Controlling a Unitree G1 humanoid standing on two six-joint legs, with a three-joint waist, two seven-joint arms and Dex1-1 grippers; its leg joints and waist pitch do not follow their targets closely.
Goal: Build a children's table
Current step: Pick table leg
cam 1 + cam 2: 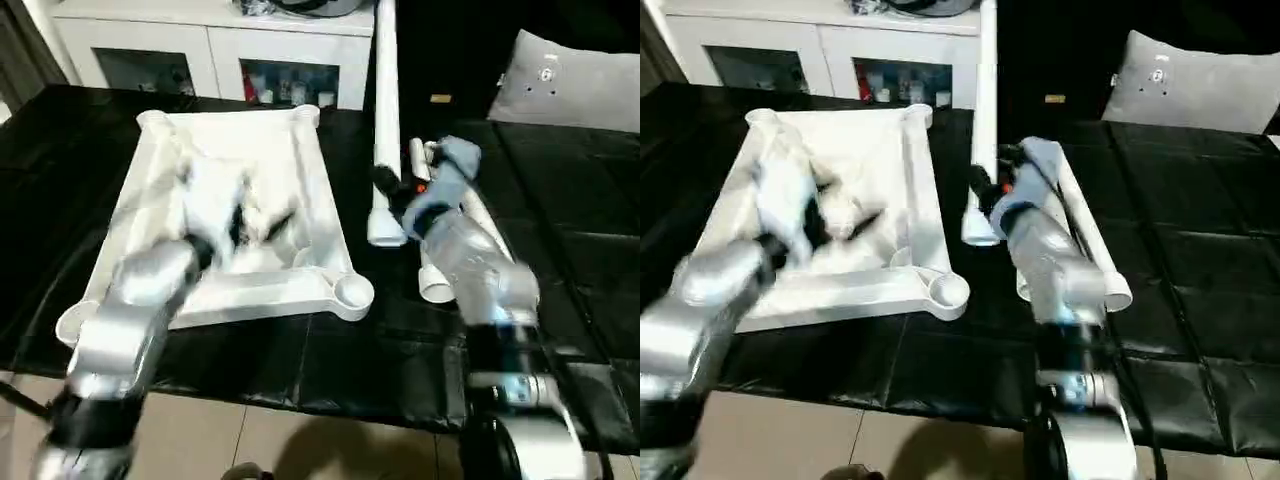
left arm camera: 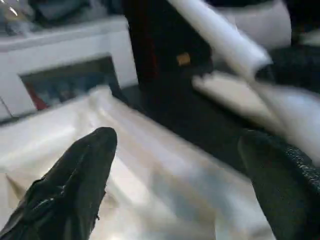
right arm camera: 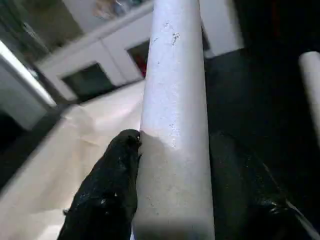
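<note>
Left eye view: black-covered surface [image 1: 560, 230] carries the table top [image 1: 300, 160]; white cabinet [image 1: 215, 45] behind; right end effector [image 3: 175, 200] grips a leg [image 3: 175, 100], left end effector [image 2: 180, 185] spread wide.

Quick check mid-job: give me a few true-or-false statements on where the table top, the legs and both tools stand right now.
1. The table top lies underside up on the black work surface. True.
2. The right tool is shut on a leg. True.
3. A leg already stands in the near right corner socket. False: that socket is empty.
4. The left tool grips a leg. False: it is open over the table top, holding nothing.
5. Other legs lie on the work surface beside the right arm. True.
</note>
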